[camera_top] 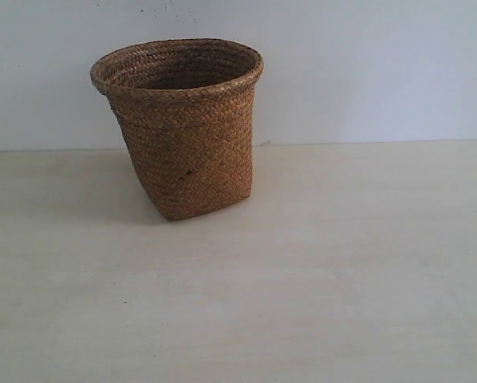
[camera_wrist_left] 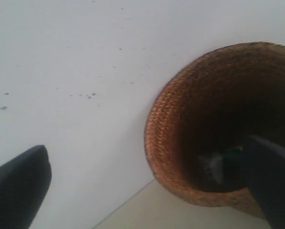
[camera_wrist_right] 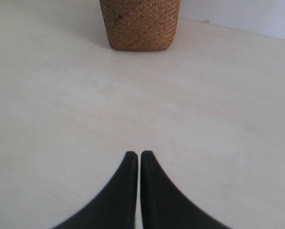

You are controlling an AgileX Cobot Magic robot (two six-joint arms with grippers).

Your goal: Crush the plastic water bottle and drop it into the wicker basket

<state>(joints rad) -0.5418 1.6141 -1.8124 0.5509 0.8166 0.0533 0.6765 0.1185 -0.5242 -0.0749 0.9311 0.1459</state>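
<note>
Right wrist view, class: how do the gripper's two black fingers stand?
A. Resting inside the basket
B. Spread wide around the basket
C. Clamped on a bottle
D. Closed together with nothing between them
D: the right gripper shows its fingertips almost touching with only a thin slit between them and nothing held. It is above the pale table, apart from the wicker basket.

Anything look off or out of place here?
Nothing stands out. The wicker basket stands upright on the table; a green-capped shape, likely the bottle, lies inside it.
</note>
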